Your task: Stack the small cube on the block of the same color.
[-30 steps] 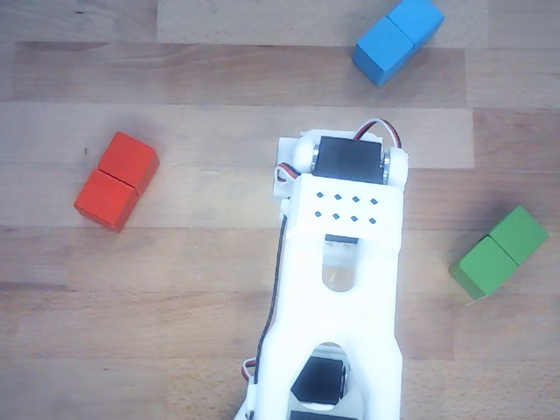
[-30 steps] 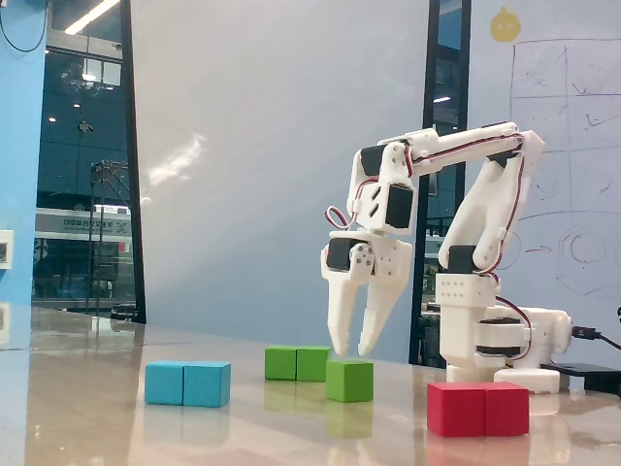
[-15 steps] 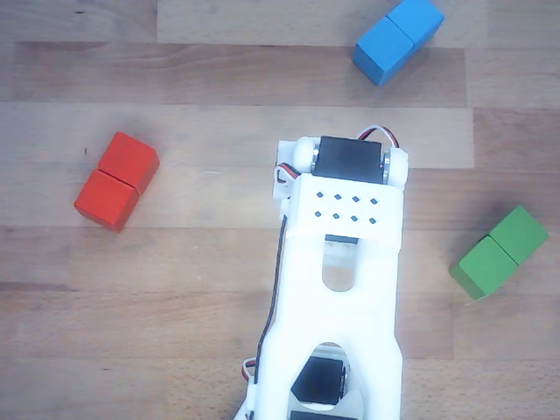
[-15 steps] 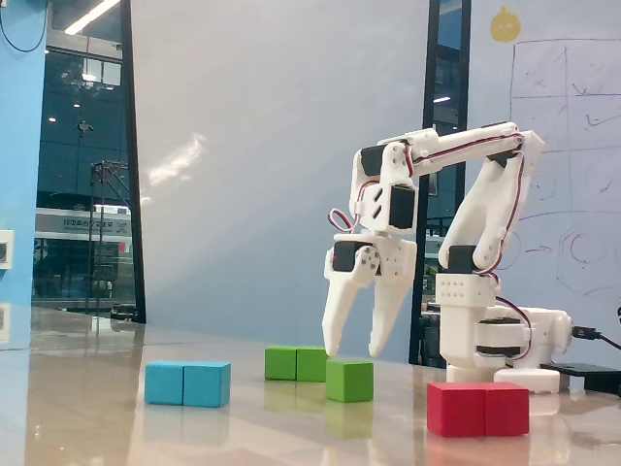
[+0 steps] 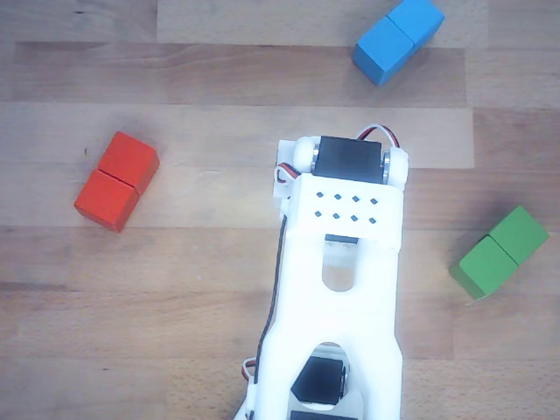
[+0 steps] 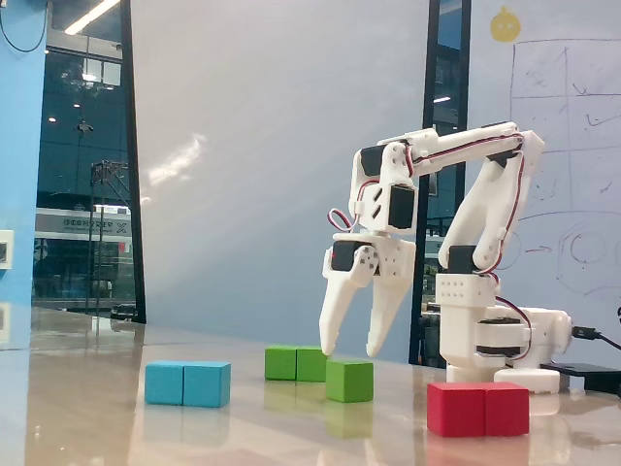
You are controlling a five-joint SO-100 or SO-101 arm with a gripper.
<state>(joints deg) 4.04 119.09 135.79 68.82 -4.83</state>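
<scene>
Fingers (image 6: 333, 320) hang spread and empty in the fixed view, tips pointing down, the gripper (image 6: 351, 351) poised just above the small cube (image 6: 349, 380) without touching it. I note the small cube sits on the table (image 6: 116, 417), near the green oblong block (image 6: 296, 363), which lies behind it and slightly to its left in that view. In the other view I see the green oblong block (image 5: 500, 252) at right, the red block (image 5: 116, 180) at left and the blue block (image 5: 398, 38) at top; the small cube does not show there, and I judge it is hidden under the white arm body. Step in hand, as I read it: approach for the pick, grasp not yet made. Next move calls for lowering the spread fingers so they straddle the cube, closing on opposite faces, then lifting clear and carrying it over the green oblong block. Placement will need the cube squared to one half of the block, away from its edge. Risk I see: nudging the cube on descent if a fingertip lands on its top face.
</scene>
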